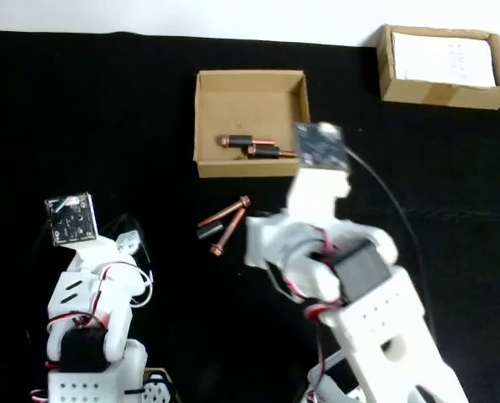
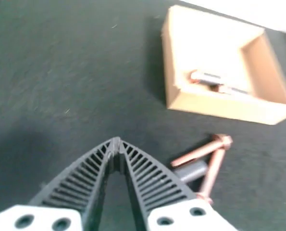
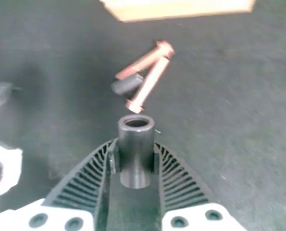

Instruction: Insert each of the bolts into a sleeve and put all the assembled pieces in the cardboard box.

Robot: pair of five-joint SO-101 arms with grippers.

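R gripper (image 3: pixel 135 144) jaws clamp one dark sleeve (image 3: pixel 135 161). L gripper (image 2: pixel 116 143) jaws pressed together, nothing btwn. Two assembled pieces (image 1: pixel 239 141) lie in the cardboard box (image 1: pixel 206 117). Two bolts (image 1: pixel 234 209) and a second sleeve (image 1: pixel 209 229) lie on the table (image 1: pixel 107 126) near it, slanted, one head toward the box, the other away. Held sleeve's axis runs along the jaws, bore facing the bolts. Another box (image 1: pixel 444 92) w/ white sheet sits apart.

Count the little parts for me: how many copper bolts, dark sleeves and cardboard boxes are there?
Bolts: 4, two in the middle box, two loose in front of it.
Sleeves: 4, two in that box, one by the loose bolts, one in the right gripper.
Boxes: 2, counting the far box.
Total: 10.
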